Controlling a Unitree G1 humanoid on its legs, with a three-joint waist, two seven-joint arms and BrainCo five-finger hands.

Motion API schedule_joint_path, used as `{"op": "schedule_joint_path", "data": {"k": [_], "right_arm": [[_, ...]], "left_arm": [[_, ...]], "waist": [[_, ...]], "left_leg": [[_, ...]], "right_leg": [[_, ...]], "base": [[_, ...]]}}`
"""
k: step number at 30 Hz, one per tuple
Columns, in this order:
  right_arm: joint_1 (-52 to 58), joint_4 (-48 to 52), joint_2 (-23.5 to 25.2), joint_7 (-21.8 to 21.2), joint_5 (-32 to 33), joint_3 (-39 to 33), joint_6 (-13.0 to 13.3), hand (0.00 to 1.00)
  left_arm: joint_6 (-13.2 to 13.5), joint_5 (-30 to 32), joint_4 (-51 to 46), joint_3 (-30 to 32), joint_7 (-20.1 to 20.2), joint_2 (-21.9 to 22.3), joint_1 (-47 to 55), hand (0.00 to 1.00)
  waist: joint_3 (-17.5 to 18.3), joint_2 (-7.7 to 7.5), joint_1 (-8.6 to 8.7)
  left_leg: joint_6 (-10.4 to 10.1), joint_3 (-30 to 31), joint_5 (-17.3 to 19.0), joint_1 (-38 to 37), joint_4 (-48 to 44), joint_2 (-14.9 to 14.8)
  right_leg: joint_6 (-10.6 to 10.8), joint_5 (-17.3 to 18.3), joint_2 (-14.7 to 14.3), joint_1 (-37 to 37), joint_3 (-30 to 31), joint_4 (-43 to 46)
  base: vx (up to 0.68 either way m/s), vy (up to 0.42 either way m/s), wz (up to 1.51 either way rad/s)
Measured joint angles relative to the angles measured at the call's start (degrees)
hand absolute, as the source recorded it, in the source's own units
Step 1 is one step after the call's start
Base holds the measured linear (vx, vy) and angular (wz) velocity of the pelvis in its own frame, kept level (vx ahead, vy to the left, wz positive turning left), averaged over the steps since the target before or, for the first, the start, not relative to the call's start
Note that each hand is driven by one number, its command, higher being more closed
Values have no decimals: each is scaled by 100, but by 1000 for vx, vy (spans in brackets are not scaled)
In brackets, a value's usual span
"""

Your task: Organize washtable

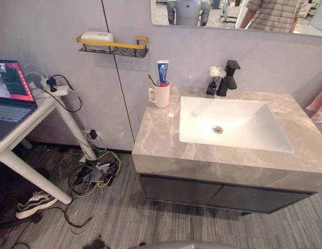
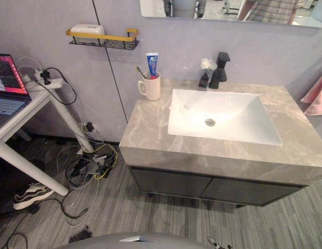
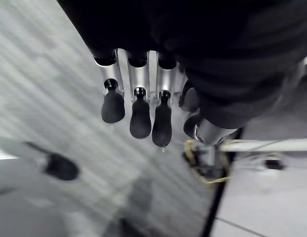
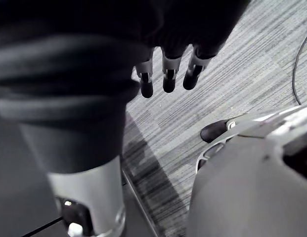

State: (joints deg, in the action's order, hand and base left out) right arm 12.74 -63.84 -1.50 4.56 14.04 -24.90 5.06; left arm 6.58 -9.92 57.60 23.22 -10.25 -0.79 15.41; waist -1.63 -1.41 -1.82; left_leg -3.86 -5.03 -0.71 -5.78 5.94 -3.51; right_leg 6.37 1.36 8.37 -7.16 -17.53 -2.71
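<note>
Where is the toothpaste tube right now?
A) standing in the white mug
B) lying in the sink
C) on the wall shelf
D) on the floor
A: the toothpaste tube stands upright in the white mug on the counter, beside the sink.

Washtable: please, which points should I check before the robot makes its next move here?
1. Left hand free: ok, fingers straight, holding nothing.
2. Right hand free: ok, fingers relaxed, holding nothing.
3. Hands over the counter: not ok, both hang above the floor.
4. Mug upright at the counter's back left corner, toothpaste and toothbrush inside: ok.
5. Sink free of things: ok.
6. Small flower vase standing beside the faucet: ok.
</note>
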Motion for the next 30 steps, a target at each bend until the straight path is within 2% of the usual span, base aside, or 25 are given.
{"op": "schedule_joint_path", "data": {"k": [4,5,7,8,17,20,23,24,25,26,27,29,30], "right_arm": [[-60,-190,-50,-24,-115,-175,-82,0],[-63,-201,-69,-42,-218,-175,-85,0],[-80,-242,-84,-87,-230,-171,-87,0],[-125,-323,-85,-102,-230,-169,-86,0],[-234,-404,-184,-219,-223,7,-164,0],[-246,-385,-199,-223,-171,-12,-164,0],[-430,-353,-184,-209,-154,-5,-163,0],[-518,-297,-152,-207,-147,35,-164,0],[-573,-247,-164,-207,-149,81,-164,0],[-742,-131,-252,-203,-147,115,-155,0],[-896,-117,-287,-199,-149,208,-144,0],[-904,-145,-274,-203,-161,289,-150,0],[-828,-229,-231,-206,-163,289,-161,0]], "left_arm": [[-314,-30,667,37,553,-143,13,0],[-357,-8,709,15,659,-164,-11,0],[-379,-3,764,-113,818,-208,-28,0],[-378,-1,763,-203,881,-237,-78,0],[-260,41,757,-1031,866,-458,-462,0],[-230,391,762,-1381,875,-554,-600,0],[-229,719,760,-1773,895,-698,-764,0],[-237,861,779,-1914,897,-827,-814,0],[-240,935,799,-1971,886,-803,-829,0],[-251,1043,810,-2055,865,-735,-903,0],[-258,1132,807,-2101,881,-785,-928,0],[-313,1145,814,-2099,893,-857,-957,0],[-365,1137,798,-2087,911,-876,-953,0]], "waist": [[37,50,7],[56,91,23],[100,34,76],[137,86,120],[72,11,136],[38,16,158],[-158,-33,187],[-218,-113,198],[-252,-82,197],[-420,160,201],[-614,121,312],[-691,64,353],[-645,-49,289]], "left_leg": [[-34,-292,67,-124,0,-2],[-37,-330,80,-151,-1,2],[-23,-373,79,-164,-9,6],[-32,-380,91,-180,-46,6],[-22,-365,104,-310,-84,43],[122,-451,256,-82,-453,140],[308,-845,567,414,-1147,278],[437,-1157,653,564,-1335,334],[529,-1317,703,599,-1299,308],[665,-1699,709,625,-1211,134],[734,-1944,698,589,-1219,57],[786,-2194,645,457,-1112,55],[765,-2500,595,310,-1002,83]], "right_leg": [[33,-32,-11,14,267,-8],[32,-57,-7,5,288,-12],[38,-61,-7,7,323,-37],[39,-63,-10,8,343,-39],[53,-36,61,-38,360,77],[141,103,248,288,481,524],[271,95,440,900,949,948],[232,92,498,1121,1219,871],[112,217,507,1177,1181,791],[-391,599,552,1496,734,1575],[-574,788,723,1923,165,3302],[-740,1006,834,1853,-380,4777],[-626,1126,845,1372,-800,5389]], "base": [[84,-5,-34],[103,-6,-25],[100,-12,-13],[95,-17,-7],[9,17,-1],[-90,105,-12],[-145,205,-59],[-151,237,-104],[88,170,-137],[202,53,-137],[207,56,-126],[51,39,-91],[236,-167,-135]]}}
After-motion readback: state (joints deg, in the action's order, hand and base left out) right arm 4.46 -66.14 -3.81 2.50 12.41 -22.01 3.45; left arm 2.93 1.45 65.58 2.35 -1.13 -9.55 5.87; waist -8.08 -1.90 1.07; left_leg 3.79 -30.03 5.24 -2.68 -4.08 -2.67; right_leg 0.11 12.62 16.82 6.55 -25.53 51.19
